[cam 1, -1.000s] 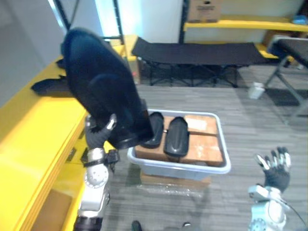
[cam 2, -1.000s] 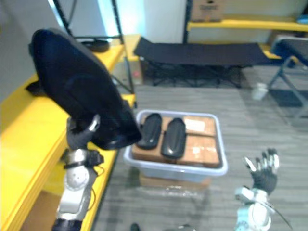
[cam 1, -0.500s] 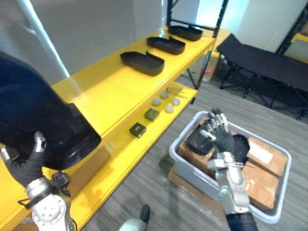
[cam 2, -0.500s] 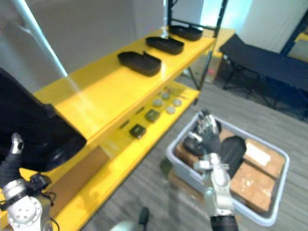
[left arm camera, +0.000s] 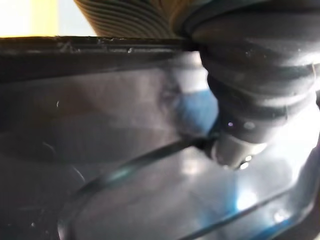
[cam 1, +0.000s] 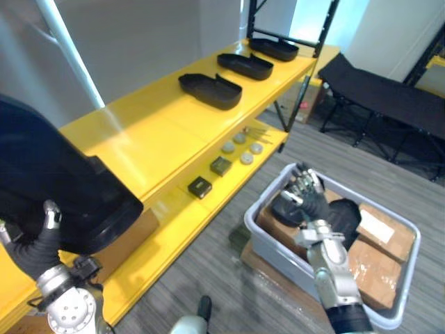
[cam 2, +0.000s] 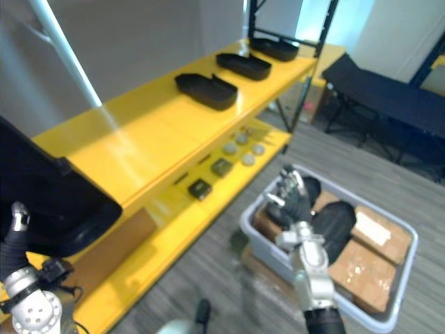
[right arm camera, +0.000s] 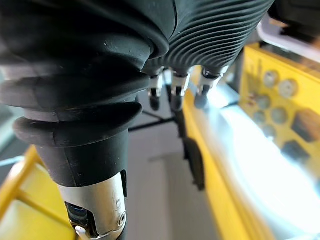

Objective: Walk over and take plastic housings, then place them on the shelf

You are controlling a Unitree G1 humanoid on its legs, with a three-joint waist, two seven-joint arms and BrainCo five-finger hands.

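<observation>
We log bright, even room light. White glare streaks the yellow shelf (cam 1: 135, 142) left of the right hand (cam 1: 306, 200). The black housing (cam 1: 55, 181) in the left hand (cam 1: 38, 242) carries pale blue reflections.

A yellow shelf (cam 2: 139, 142) runs along the robot's left. Three black plastic housings lie apart in a row on its top level: the nearest (cam 2: 206, 90), a middle one (cam 2: 243, 65) and the farthest (cam 2: 276, 48). On the lower level lie small round discs (cam 2: 241, 138) and two dark square blocks (cam 2: 200, 188). At lower left, the left hand (cam 2: 14, 240) grips a large black housing (cam 2: 49, 198), its thumb laid on the rim. The right hand (cam 2: 290, 202) is raised with loosely spread fingers above a grey bin (cam 2: 268, 254) on the floor. The bin holds two black housings (cam 2: 335, 224) and cardboard boxes (cam 2: 358, 268). A black cot (cam 2: 389, 104) stands beyond.
</observation>
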